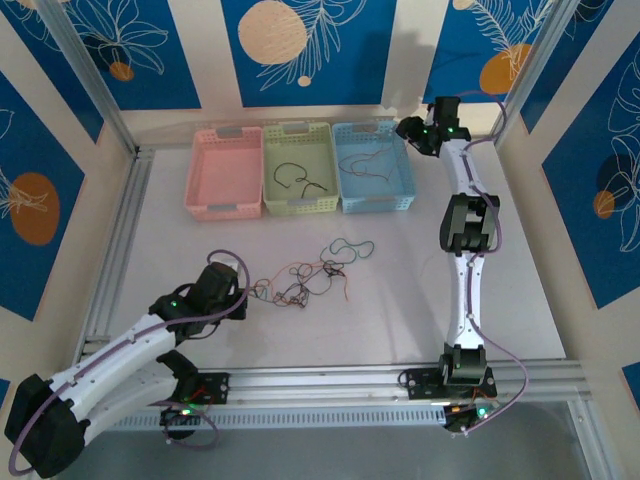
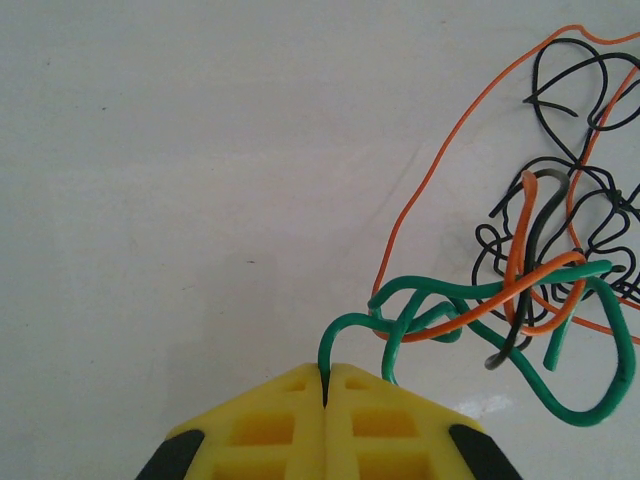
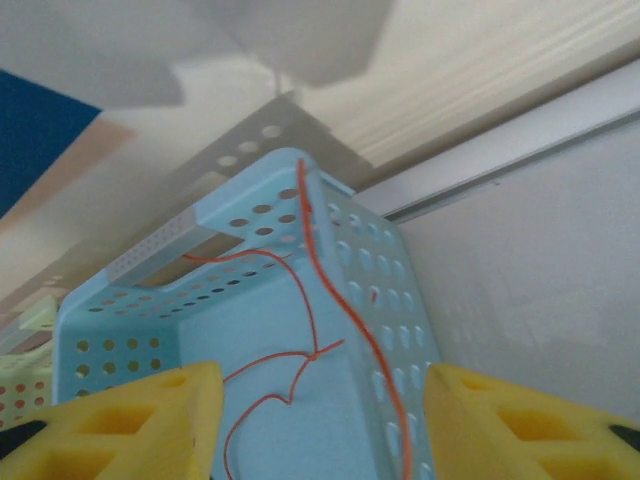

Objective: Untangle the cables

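My left pincer (image 2: 325,385) is pressed together on a green cable (image 2: 440,300). It rises from between the yellow fingers (image 2: 390,420) and loops off into the tangle of cables (image 1: 305,280). That tangle of black, orange and green strands, knotted together, lies on the bench (image 1: 180,250) near its middle, somewhat toward the near left corner and just beside my left pincer.

My right pincer (image 3: 320,420) is spread wide and hangs over the blue basket (image 3: 390,310) by the far right corner of the bench. A thin orange cable (image 3: 310,250) lies inside that basket, one strand running up to its rim. The green basket (image 1: 296,130) beside it at the far edge holds black cables (image 1: 300,180). A pink basket (image 1: 228,210) stands next to that, on its left.
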### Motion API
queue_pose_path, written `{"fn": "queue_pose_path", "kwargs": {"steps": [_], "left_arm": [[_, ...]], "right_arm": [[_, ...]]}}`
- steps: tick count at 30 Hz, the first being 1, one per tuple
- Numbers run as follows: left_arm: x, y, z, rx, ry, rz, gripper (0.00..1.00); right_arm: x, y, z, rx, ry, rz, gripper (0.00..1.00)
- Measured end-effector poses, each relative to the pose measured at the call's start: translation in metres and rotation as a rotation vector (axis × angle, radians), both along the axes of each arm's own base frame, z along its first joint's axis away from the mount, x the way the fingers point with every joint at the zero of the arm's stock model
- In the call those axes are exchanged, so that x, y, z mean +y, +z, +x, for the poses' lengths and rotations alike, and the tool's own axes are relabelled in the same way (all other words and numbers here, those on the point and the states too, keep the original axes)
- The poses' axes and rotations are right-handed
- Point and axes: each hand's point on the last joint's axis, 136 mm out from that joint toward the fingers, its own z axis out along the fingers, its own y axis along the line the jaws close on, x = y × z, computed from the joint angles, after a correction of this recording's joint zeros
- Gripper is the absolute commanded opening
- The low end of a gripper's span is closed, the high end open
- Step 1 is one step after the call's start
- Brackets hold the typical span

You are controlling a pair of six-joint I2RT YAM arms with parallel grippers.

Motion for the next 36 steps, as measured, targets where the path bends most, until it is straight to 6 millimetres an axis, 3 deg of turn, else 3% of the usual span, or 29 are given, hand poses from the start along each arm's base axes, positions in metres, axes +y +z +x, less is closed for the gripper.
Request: {"fn": "queue_pose_path", "kwargs": {"steps": [10,17,25,28,30,32,36], "left_arm": [[0.0,0.0,0.0,-0.001,-0.001,0.0,0.0],[0.0,0.0,0.0,0.001,-0.001,0.0,0.0],[-0.001,0.0,-0.001,0.004,-0.005,-0.004,0.0],[-0.001,0.0,0.0,0.003,-0.004,-0.005,0.0],[-0.001,0.0,0.0,0.003,-0.005,-0.005,0.0],[-0.002,0.0,0.0,0.001,-0.005,-0.006,0.0],[-0.002,0.001,0.001,-0.005,-0.005,-0.011,0.0]], "right_arm": [[0.033,0.019,0.003,-0.074,0.115,0.053,0.42],[0.048,0.001,0.001,-0.045,0.148,0.068,0.42],[0.06,-0.006,-0.01,-0.002,0.195,0.093,0.42],[0.067,-0.009,-0.034,0.065,0.207,0.102,0.42],[0.075,0.003,-0.058,0.095,0.216,0.1,0.42],[0.088,0.023,-0.08,0.088,0.238,0.086,0.42],[0.128,0.098,-0.142,-0.042,0.324,0.053,0.43]]}}
